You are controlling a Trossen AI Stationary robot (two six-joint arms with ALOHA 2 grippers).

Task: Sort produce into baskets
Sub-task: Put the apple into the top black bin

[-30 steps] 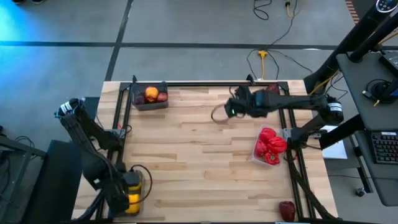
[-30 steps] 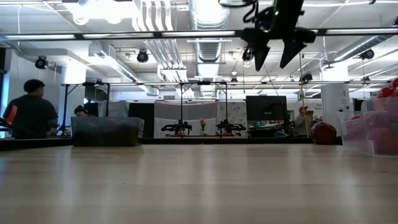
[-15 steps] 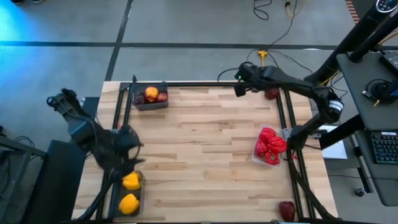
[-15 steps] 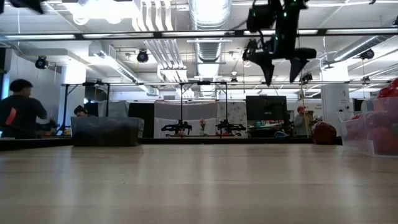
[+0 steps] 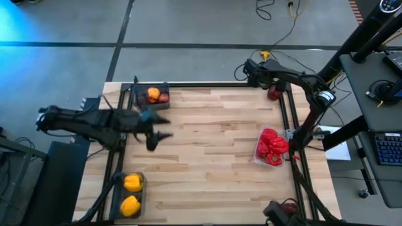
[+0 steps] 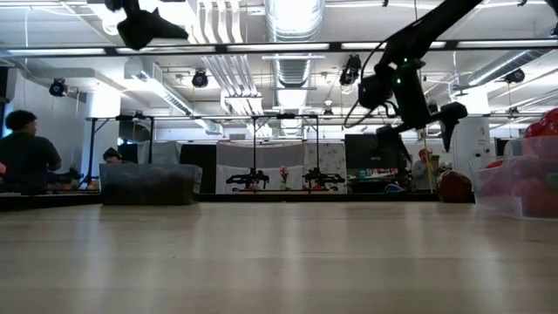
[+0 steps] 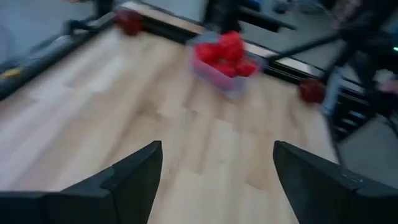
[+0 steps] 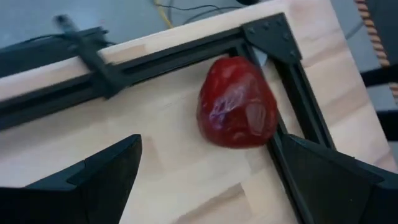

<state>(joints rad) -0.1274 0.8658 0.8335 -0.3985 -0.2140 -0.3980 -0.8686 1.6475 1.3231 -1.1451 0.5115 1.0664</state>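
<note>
Counter (image 5: 207,157) of pale butcher-block planks, bordered by a black metal frame (image 5: 207,84), standing on a grey concrete floor (image 5: 188,25) in an open workshop; in the low view a seated person (image 6: 24,161) shows far off beyond the counter's edge.

Three small plastic bins stand near the rim. A dark bin (image 5: 139,103) at the far left corner holds an orange-yellow round fruit (image 5: 152,95) and dark red pieces. A second dark bin (image 5: 142,202) at the near left corner holds two glossy yellow peppers (image 5: 131,194). A clear bin (image 5: 258,157) against the right rail is heaped with shiny red peppers (image 5: 272,147).

Two loose pieces lie outside the bins: a dark red, lumpy, glossy piece (image 8: 237,103) tucked into the far right corner, touching the frame, and another dark red piece (image 5: 289,210) at the near right corner.

The right pincer (image 5: 252,73) hangs over the far right corner, just beside the loose piece, fingers (image 8: 106,168) spread wide and empty. The left pincer (image 5: 157,127) reaches in from the left side, below the far left bin, its two flat dark fingers (image 7: 134,174) wide apart, nothing between them.

The middle of the counter is bare wood.
</note>
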